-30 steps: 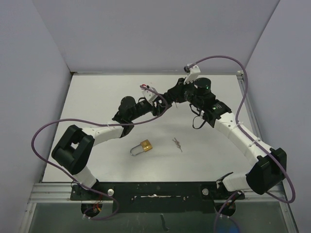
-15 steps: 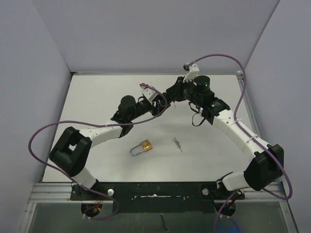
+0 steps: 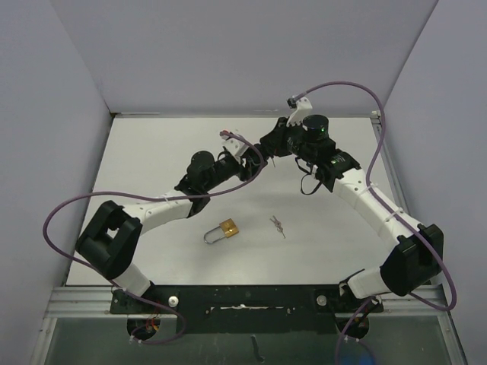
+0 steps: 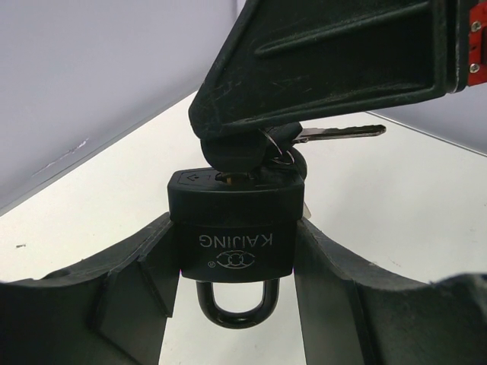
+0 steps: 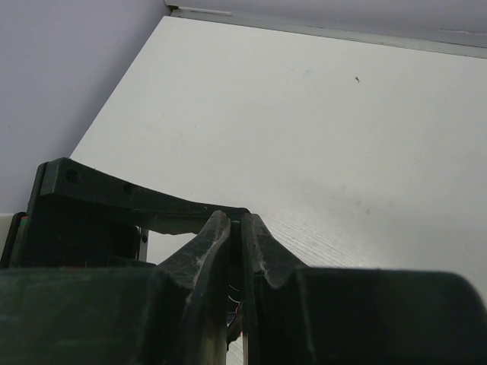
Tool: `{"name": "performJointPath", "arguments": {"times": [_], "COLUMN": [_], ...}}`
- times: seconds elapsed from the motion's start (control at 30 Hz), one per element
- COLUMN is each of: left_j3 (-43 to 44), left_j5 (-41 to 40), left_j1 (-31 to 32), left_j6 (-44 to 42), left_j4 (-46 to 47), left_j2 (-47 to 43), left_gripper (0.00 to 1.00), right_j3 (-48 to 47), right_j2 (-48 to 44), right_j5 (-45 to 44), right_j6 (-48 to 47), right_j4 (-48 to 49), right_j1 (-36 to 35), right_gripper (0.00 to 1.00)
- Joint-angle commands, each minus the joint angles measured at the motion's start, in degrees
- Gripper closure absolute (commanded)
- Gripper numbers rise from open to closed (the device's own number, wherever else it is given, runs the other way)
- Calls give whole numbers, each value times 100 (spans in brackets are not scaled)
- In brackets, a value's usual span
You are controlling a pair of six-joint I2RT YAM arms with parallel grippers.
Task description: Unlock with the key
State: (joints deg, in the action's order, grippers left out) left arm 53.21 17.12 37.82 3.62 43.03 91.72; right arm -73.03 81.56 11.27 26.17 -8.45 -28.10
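While aloft, jaws tip-to-tip, seemingly at padlock (image 4: 234, 236).

Padlock (image 4: 234, 232): black, "KAJING" printed upside down, shackle (image 4: 232, 310) closed and pointing down, clamped between the left hand (image 4: 236, 262) fingers.
Key (image 4: 234, 176): seated in the padlock's top face, pinched by the right hand (image 5: 237, 228); spare key (image 4: 340, 132) juts sideways.

padlock (image 4: 234, 228) between left fingers (image 4: 125, 304), keys (image 3: 278, 226) on table (image 3: 152, 152)

On white table (image 3: 152, 152) — brass padlock (image 3: 230, 227), loose keys (image 3: 278, 226) nearby.
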Motion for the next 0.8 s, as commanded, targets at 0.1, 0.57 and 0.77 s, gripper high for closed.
{"name": "performJointPath", "arguments": {"times": [0.1,0.57,0.77], "left_j3": [855,981,1145], "left_j5": [-1230,-2567,-3038], "left_j1": [315,954,1211], "left_j6": [-255,-1146,-1537], "left_j4": [2121,2888,3145], "left_j2": [-416,35,260], "left_gripper": [100,100,100], "right_j3": [-65,-133,-276], "right_j2": [162,210,269], "right_j5": [233,-220,-553], "right_j6": [312,626,761], "right_j4": [-1084,-1045,-1185], "right_j1": [-292,-414,-554], "right_gripper": [100,100,100]}}
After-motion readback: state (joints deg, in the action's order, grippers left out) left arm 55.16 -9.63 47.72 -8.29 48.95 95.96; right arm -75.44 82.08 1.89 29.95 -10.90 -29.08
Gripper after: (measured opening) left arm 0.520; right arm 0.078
